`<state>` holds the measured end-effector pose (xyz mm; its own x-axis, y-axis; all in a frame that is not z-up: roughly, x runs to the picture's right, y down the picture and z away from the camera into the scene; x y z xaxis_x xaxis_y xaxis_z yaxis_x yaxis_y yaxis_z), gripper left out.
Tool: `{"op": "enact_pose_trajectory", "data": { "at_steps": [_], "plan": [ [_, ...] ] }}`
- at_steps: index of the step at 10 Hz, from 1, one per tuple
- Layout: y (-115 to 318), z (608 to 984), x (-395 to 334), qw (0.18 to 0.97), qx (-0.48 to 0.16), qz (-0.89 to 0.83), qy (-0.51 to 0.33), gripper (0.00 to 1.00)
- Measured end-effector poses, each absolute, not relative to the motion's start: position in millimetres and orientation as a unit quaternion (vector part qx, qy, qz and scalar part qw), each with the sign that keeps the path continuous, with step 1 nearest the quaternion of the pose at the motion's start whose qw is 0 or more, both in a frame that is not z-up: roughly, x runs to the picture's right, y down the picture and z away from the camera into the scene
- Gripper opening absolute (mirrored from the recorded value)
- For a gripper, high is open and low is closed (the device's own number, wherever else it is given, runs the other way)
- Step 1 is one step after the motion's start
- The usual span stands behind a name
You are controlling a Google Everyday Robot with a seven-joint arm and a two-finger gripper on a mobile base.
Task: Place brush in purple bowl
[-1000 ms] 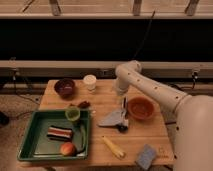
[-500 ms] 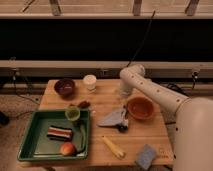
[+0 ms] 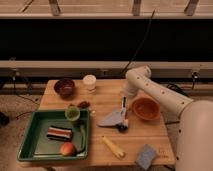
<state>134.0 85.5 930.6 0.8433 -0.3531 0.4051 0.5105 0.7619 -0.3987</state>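
Note:
The brush (image 3: 123,114) lies on the wooden table (image 3: 102,100), its whitish handle pointing away and its dark bristle head at the near end, just left of the orange bowl. My gripper (image 3: 124,99) hangs over the far end of the handle, pointing down with its jaws open; I cannot tell whether it touches the handle. The purple bowl (image 3: 64,87) stands empty at the table's far left corner, well away from the gripper.
An orange bowl (image 3: 146,108) sits right of the brush and a grey flat piece (image 3: 111,119) lies against its left. A white jar (image 3: 89,81), green cup (image 3: 73,114), green tray (image 3: 30,145) with food items, yellow stick (image 3: 113,147) and blue sponge (image 3: 146,156) are also on the table.
The arm's elbow has swung to the right and the gripper has shifted slightly right above the brush handle. The brush and purple bowl have not moved, but the orange bowl has shifted slightly right.

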Motion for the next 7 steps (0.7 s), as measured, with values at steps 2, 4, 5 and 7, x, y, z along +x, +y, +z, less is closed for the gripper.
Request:
{"op": "enact_pose_trajectory", "data": {
  "at_steps": [2, 4, 5, 7],
  "plan": [
    [88.2, 931.7, 134.7, 0.922, -0.249, -0.252, -0.157, 0.65],
    [89.7, 929.2, 132.4, 0.919, -0.246, -0.265, -0.157, 0.65],
    [90.1, 928.3, 126.8, 0.915, -0.245, -0.278, -0.157, 0.65],
    [92.9, 926.5, 121.8, 0.909, -0.247, -0.299, -0.153, 0.65]
  ]
}}
